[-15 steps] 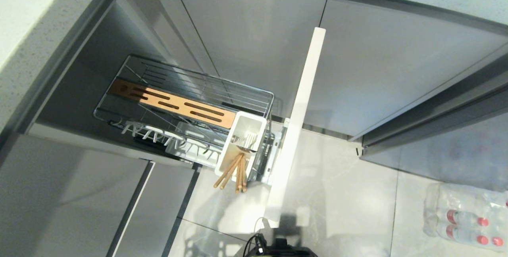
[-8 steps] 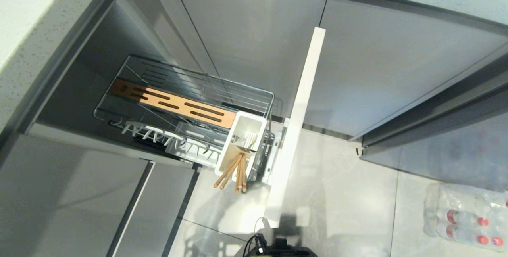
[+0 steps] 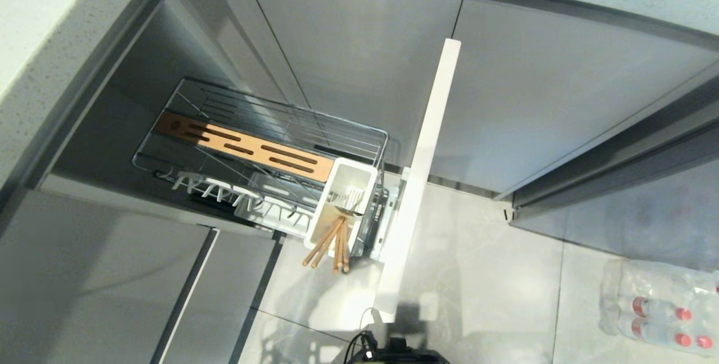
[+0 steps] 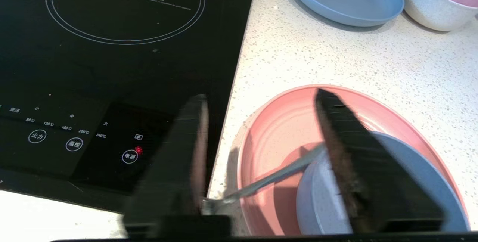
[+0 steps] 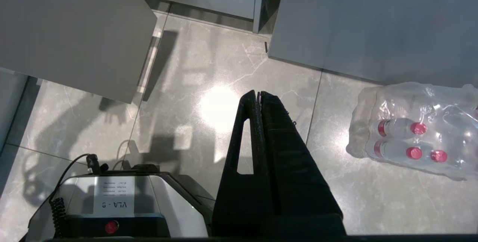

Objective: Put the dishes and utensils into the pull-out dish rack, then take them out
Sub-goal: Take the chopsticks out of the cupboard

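1. Below the counter, the pull-out dish rack [image 3: 264,150] stands drawn out, with no plate or bowl on its white prongs; its white utensil cup [image 3: 342,198] holds chopsticks [image 3: 328,243] and what looks like other cutlery.
2. Up on the speckled counter [image 4: 328,55], just beside the black cooktop [image 4: 112,47], lies the salmon-pink plate [image 4: 276,130]. It looks rigid, light and slick, so I judge the raised rim the best place to pinch.
3. Inside that plate sits the blue bowl [image 4: 321,201], likely light and smooth too; one finger inside the wall would be safest.
4. Leaning on the plate's rim, the fork [image 4: 269,178] is slim, stiff metal and apt to slide; grasp mid-handle.
5. Over the plate, the left gripper [image 4: 261,104] has its jaws spread, holding nothing.
6. Far from the plate, over the floor, the right gripper [image 5: 257,96] hangs parked, jaws pressed together, empty.
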